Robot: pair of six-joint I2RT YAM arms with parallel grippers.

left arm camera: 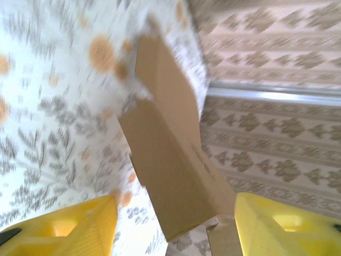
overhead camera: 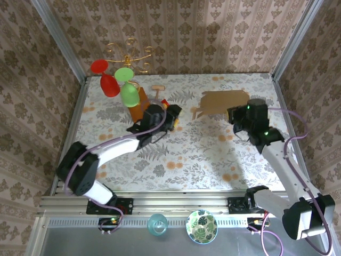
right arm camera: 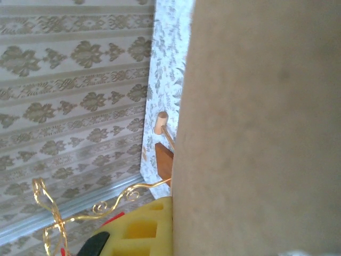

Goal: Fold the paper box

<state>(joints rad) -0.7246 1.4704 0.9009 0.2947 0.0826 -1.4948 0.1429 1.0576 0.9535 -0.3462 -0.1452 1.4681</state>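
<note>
Nearest, at six o'clock, sit a small teal glass bowl [overhead camera: 157, 224] and a green leaf-patterned bowl [overhead camera: 201, 226]. Just past the table's centre, at eleven o'clock, the left gripper [overhead camera: 171, 116] has its yellow fingers [left arm camera: 74, 229] spread apart, holding nothing. At two o'clock the right gripper [overhead camera: 238, 118] is pinched onto the near edge of the plain brown cardboard paper box [overhead camera: 219, 101], above the floral table [overhead camera: 202, 154].
</note>
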